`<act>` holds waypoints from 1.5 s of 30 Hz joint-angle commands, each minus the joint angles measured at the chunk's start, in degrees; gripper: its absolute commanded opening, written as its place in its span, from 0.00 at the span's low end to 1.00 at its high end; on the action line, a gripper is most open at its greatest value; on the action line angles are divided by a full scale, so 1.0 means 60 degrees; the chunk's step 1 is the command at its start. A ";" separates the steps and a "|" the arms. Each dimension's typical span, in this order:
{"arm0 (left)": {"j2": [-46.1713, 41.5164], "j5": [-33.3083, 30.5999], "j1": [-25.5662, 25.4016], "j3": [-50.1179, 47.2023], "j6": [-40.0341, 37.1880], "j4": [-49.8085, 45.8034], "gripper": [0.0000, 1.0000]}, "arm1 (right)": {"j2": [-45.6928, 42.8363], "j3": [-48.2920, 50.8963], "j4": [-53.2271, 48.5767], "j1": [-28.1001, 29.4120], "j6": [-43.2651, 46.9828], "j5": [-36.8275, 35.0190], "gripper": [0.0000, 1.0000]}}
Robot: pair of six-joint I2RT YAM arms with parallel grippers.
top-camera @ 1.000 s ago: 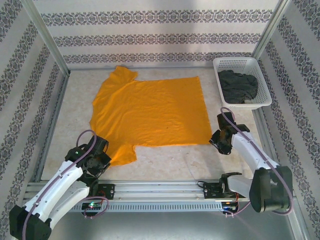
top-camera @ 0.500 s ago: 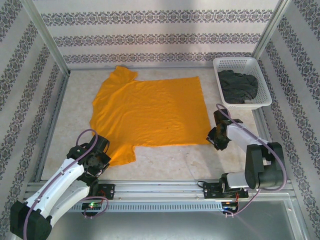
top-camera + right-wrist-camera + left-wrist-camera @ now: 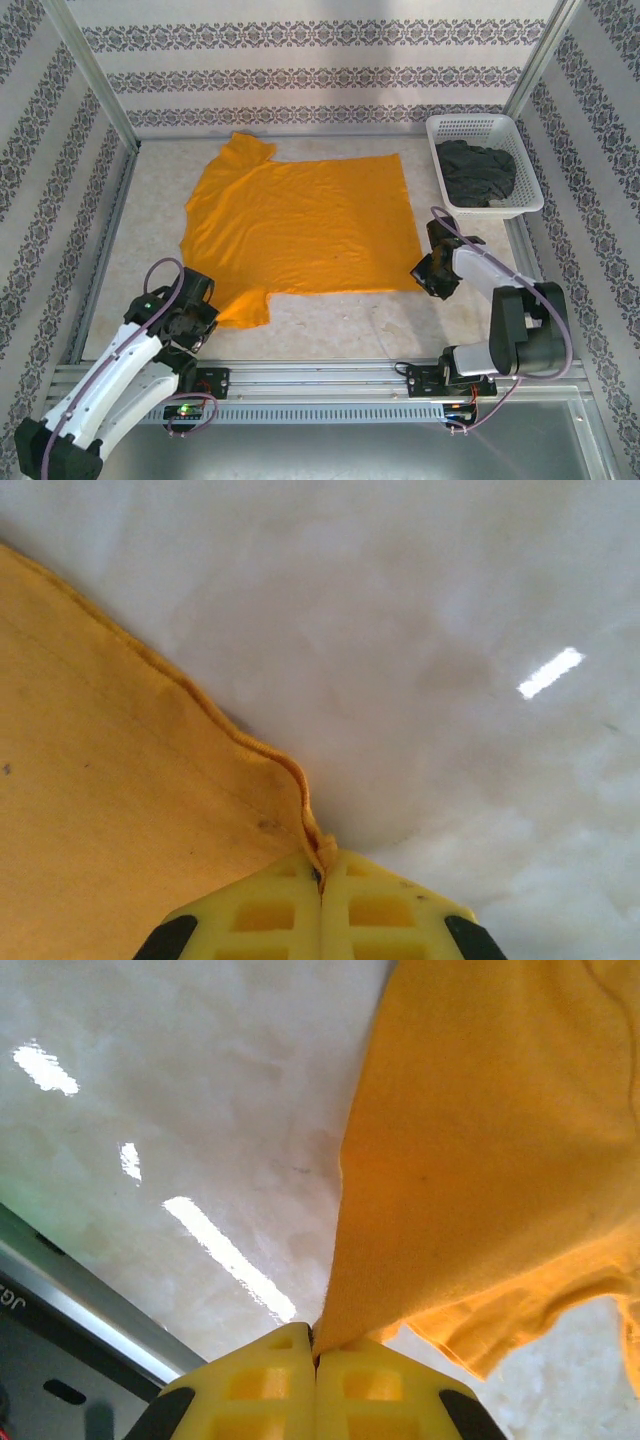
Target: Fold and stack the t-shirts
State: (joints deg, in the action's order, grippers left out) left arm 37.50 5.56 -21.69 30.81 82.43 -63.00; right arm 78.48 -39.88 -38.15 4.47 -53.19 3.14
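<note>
The orange-yellow t-shirt [image 3: 300, 222] lies spread flat across the table, collar end to the left. My left gripper [image 3: 203, 312] is shut on the near sleeve [image 3: 470, 1210], whose cloth runs up from between the yellow fingers [image 3: 262, 1380]. My right gripper [image 3: 428, 279] is shut on the shirt's near right hem corner [image 3: 300, 800], pinched between its yellow fingers [image 3: 390, 905]. The dark grey t-shirt [image 3: 477, 172] sits crumpled in the white basket [image 3: 473, 127].
The white lattice basket stands at the back right against the frame post. Patterned walls close in the left, back and right sides. A metal rail [image 3: 320, 375] runs along the near edge between the arm bases. Bare pale tabletop [image 3: 340, 320] lies in front of the shirt.
My right gripper has moved left onto the shirt's near right corner and shut on it. The left gripper stays shut on the sleeve and has shifted slightly.
</note>
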 commanded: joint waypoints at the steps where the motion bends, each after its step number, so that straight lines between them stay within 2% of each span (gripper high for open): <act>1: -0.0562 -0.0276 -0.0082 0.0349 0.0856 -0.1274 0.00 | -0.0929 0.0235 -0.1216 0.0209 0.0119 -0.0523 0.00; 6: -0.0524 0.0117 -0.0081 0.0406 0.0485 -0.0798 0.00 | -0.2470 0.0525 -0.2236 0.0764 -0.0170 -0.0563 0.00; 9: 0.0059 -0.0133 -0.0073 0.0745 0.0002 0.0072 0.00 | -0.2636 0.0589 -0.2055 0.0781 -0.0254 -0.0421 0.00; 13: 0.1493 -0.0309 0.0181 0.1665 -0.0842 0.1582 0.00 | -0.1759 0.0012 -0.1553 0.0663 -0.0123 0.0125 0.00; 17: 0.3129 0.0146 0.0888 0.2735 -0.1805 0.2953 0.00 | -0.0949 -0.0908 -0.1279 0.0543 -0.0181 0.0311 0.00; 27: 0.5806 0.1278 0.2693 0.4747 -0.3555 0.4595 0.00 | 0.1236 -0.3258 -0.1115 0.0021 -0.0130 0.0204 0.00; 33: 0.6625 0.1418 0.3204 0.5476 -0.4164 0.5095 0.00 | 0.2036 -0.3930 -0.0964 -0.0195 -0.0189 0.0005 0.00; 45: 0.7226 0.1490 0.3918 0.5703 -0.4582 0.5563 0.00 | 0.3342 -0.5365 -0.0982 -0.0262 0.0002 -0.0157 0.00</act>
State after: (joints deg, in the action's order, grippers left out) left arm 79.99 13.91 0.69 63.24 57.34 -31.55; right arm 96.95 -69.73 -43.44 3.81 -53.80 3.90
